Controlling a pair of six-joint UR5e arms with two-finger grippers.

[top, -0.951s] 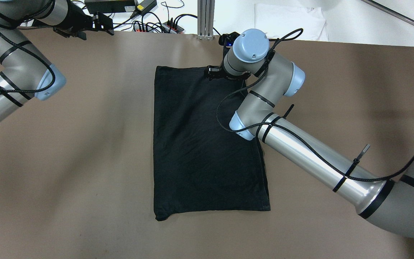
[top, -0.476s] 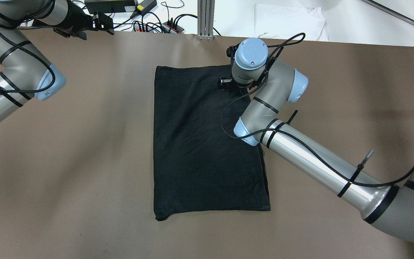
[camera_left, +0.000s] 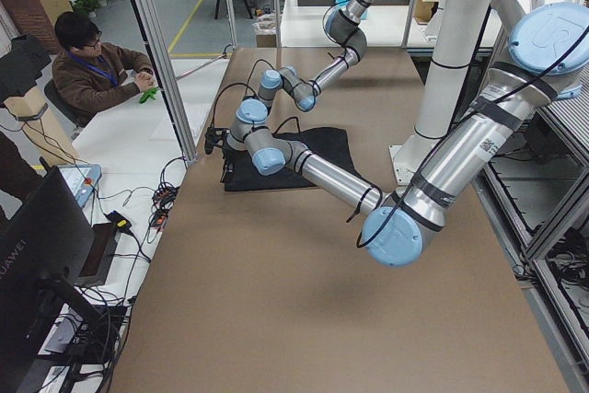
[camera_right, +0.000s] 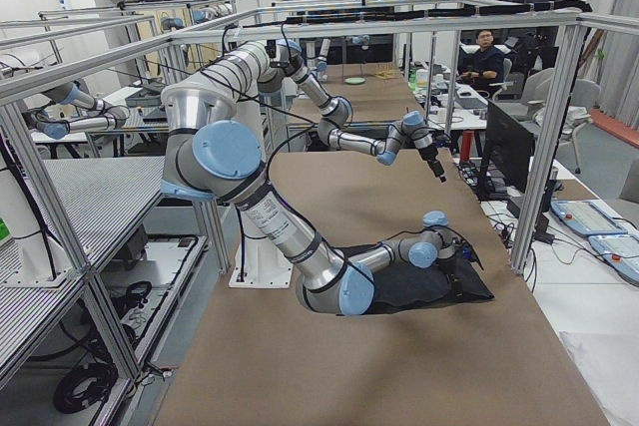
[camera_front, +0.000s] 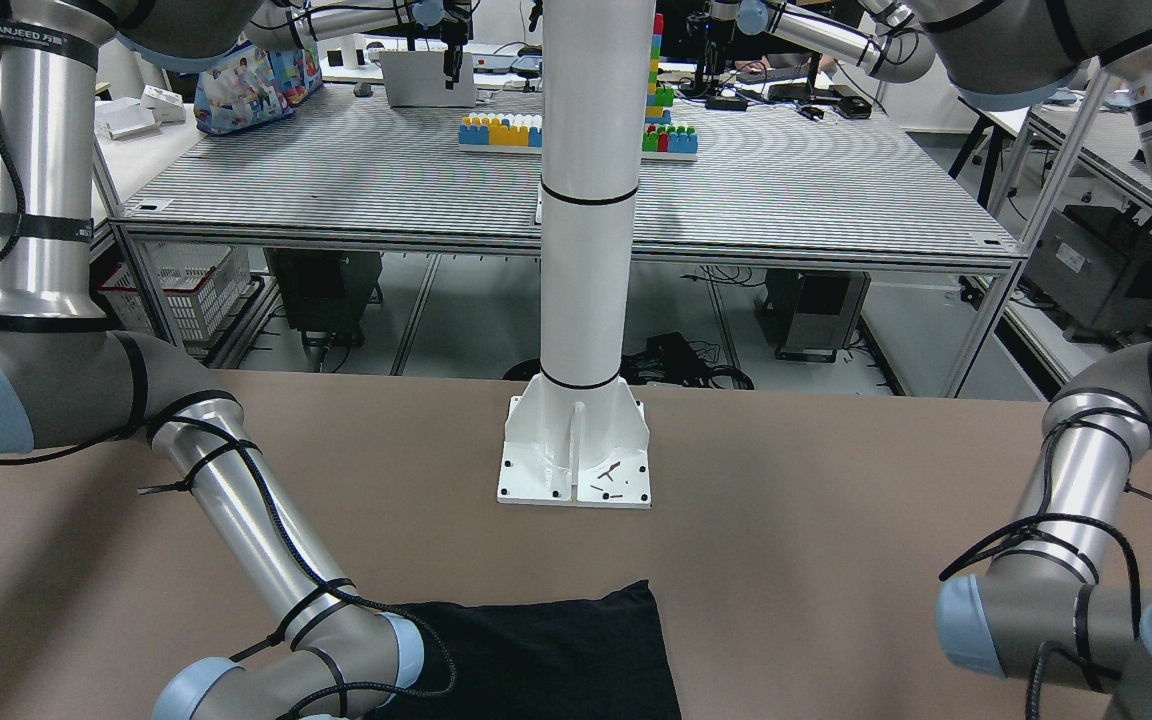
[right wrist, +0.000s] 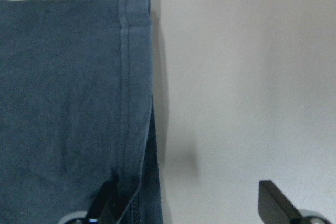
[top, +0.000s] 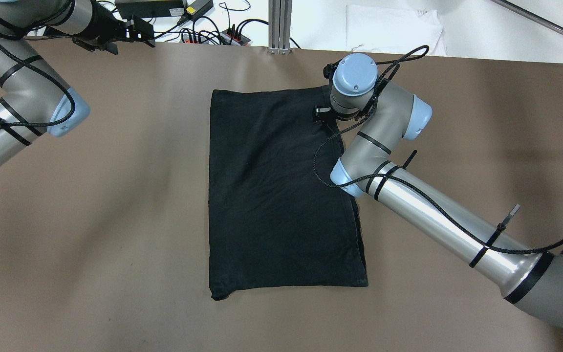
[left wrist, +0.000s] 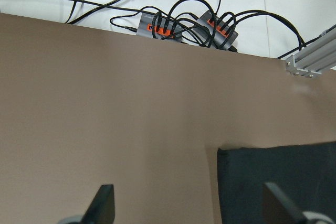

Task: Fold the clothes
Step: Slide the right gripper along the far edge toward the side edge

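The clothes are one black garment (top: 281, 190) lying flat as a tall rectangle in the middle of the brown table (top: 115, 195). My right gripper (top: 324, 115) hovers over its far right corner. In the right wrist view this gripper (right wrist: 191, 208) is open: one fingertip (right wrist: 107, 203) is over the hemmed cloth (right wrist: 68, 103), the other over bare table. My left gripper (top: 137, 32) sits at the far left table edge, well away from the garment. In the left wrist view it (left wrist: 189, 213) is open and empty, with a garment corner (left wrist: 278, 177) to the right.
Power strips and cables (top: 213, 34) lie beyond the far table edge beside an aluminium post (top: 280, 24). A white pillar (camera_front: 581, 250) stands on its base plate (camera_front: 576, 470) at the robot's side. A person (camera_left: 92, 66) sits at a desk off the table.
My right gripper has slid along the garment's far edge toward its right corner, staying open. The left arm and the garment have not moved.
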